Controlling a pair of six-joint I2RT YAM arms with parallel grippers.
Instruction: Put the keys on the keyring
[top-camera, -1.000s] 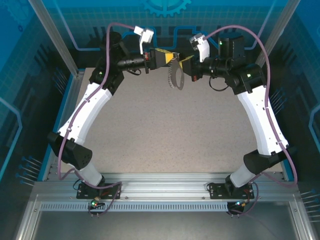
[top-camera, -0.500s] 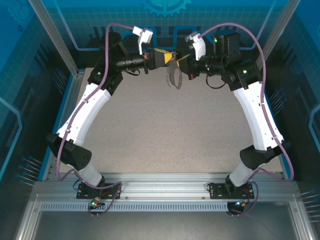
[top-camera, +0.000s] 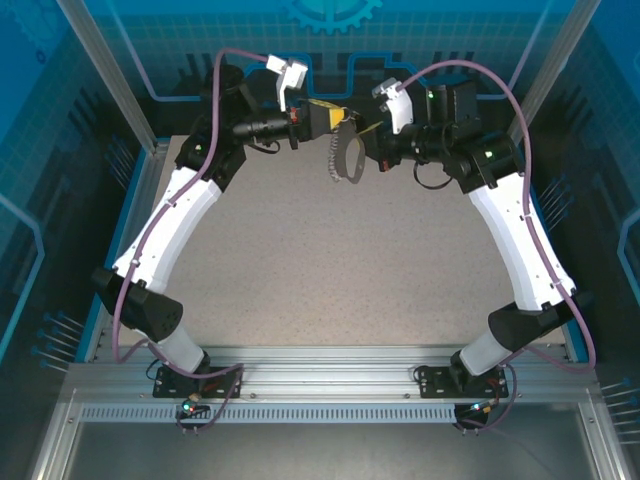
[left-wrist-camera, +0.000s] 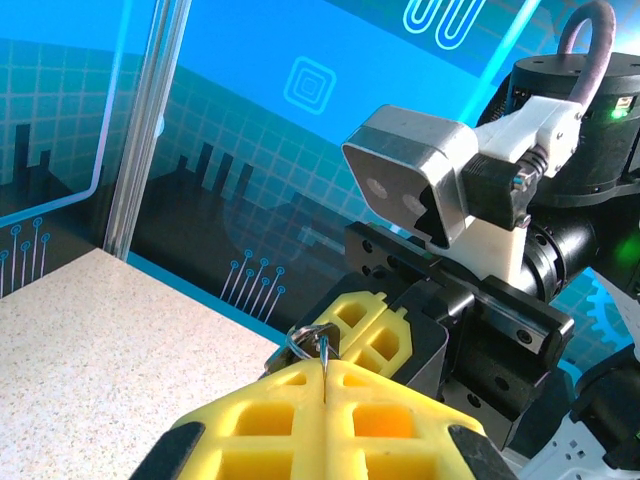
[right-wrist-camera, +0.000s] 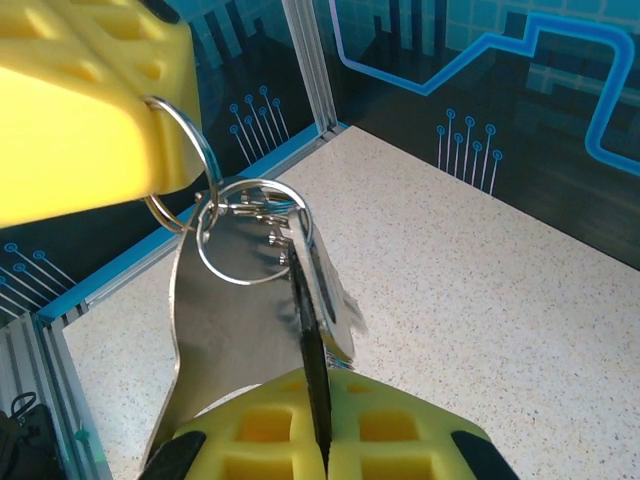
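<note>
Both pairs of fingers are closed. Left fingers (left-wrist-camera: 270, 400) pinch a silver ring (left-wrist-camera: 318, 338); right fingers (right-wrist-camera: 390, 420) clamp a dark key (right-wrist-camera: 308, 330).

The right arm (top-camera: 510, 230) now reaches a little lower than a second ago. The right gripper (top-camera: 368, 128) is no closer to the left gripper (top-camera: 346, 117), so the gap between them is about the same. The white camera (top-camera: 392, 105) on the right wrist sits a bit lower in the top view. The purple cable (top-camera: 455, 62) over that arm makes a lower loop. The keyring (top-camera: 343, 160), hanging between the two grippers, is a little more to the left. It has turned too. Before, it looked thinner, more edge on. Now it shows a wider grey face. Half a second ago the right arm's low elbow (top-camera: 520, 325) leaned in; now it is back out.
</note>
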